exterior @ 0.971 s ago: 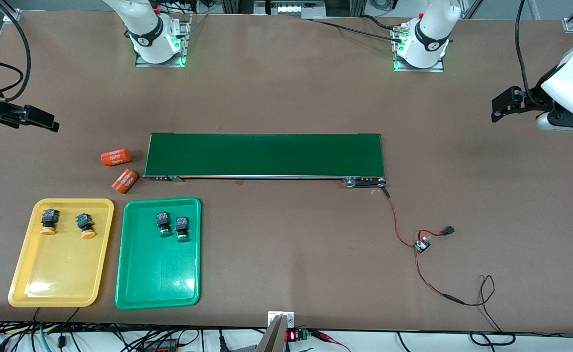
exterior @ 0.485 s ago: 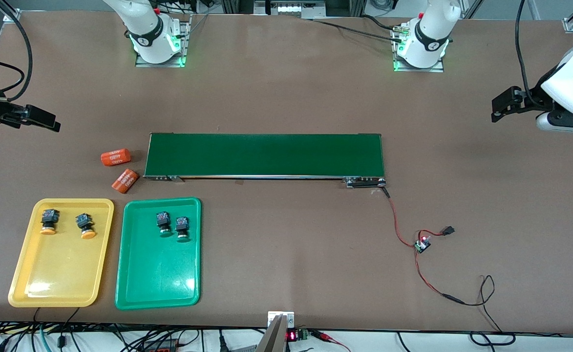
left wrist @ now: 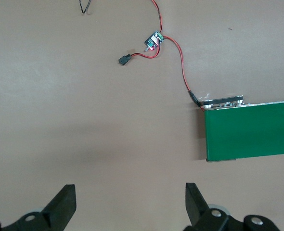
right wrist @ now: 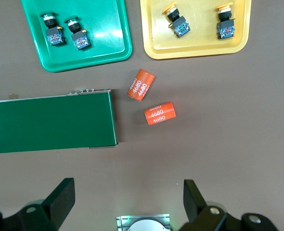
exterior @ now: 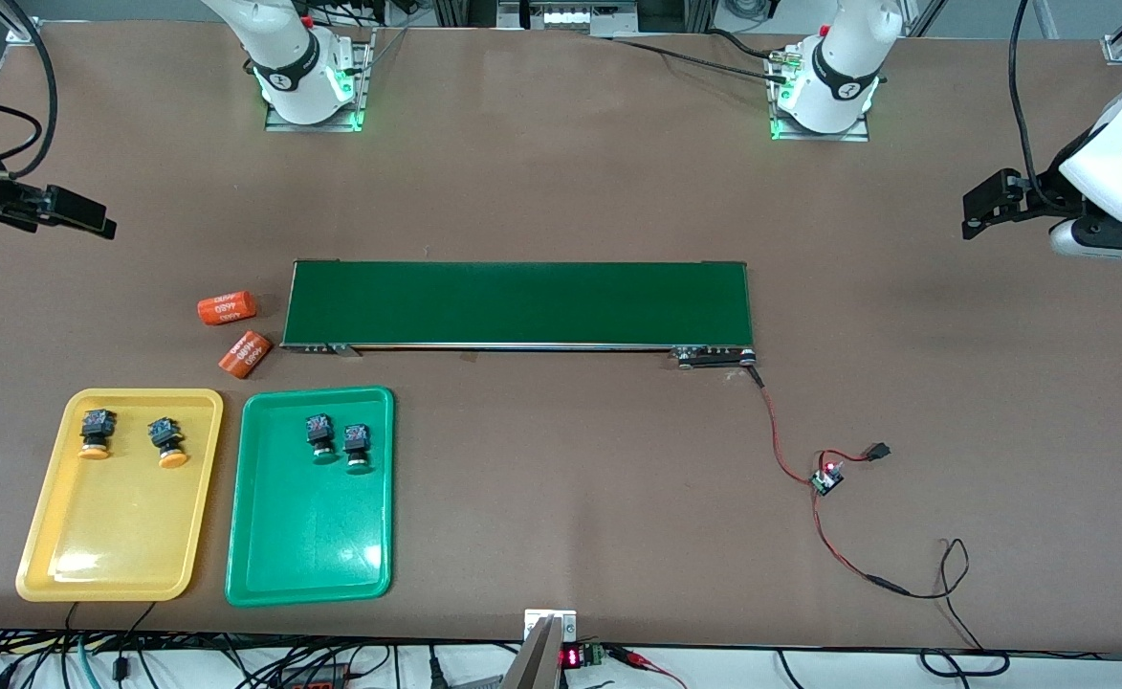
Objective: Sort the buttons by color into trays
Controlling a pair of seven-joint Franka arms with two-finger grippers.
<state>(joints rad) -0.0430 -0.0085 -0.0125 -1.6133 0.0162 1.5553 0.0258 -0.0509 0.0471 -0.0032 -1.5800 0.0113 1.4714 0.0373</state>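
Note:
Two yellow-capped buttons (exterior: 95, 433) (exterior: 168, 442) lie in the yellow tray (exterior: 111, 526). Beside it, two green-capped buttons (exterior: 320, 437) (exterior: 357, 448) lie in the green tray (exterior: 307, 536). The right wrist view shows the same trays (right wrist: 200, 45) (right wrist: 108, 48) with the buttons in them. My right gripper (exterior: 77, 212) (right wrist: 130, 199) hangs open and empty over bare table at the right arm's end. Over bare table at the left arm's end, my left gripper (exterior: 986, 203) (left wrist: 131, 202) is open and holds nothing.
A long dark-green belt (exterior: 517, 303) crosses the middle of the table. Two orange cylinders (exterior: 226, 307) (exterior: 246, 352) lie by its end, farther from the front camera than the trays. A red wire with a small circuit board (exterior: 825, 480) trails from the belt's left-arm end.
My right gripper has drifted a little toward the bases' edge of the table. The buttons, trays and left arm have not moved.

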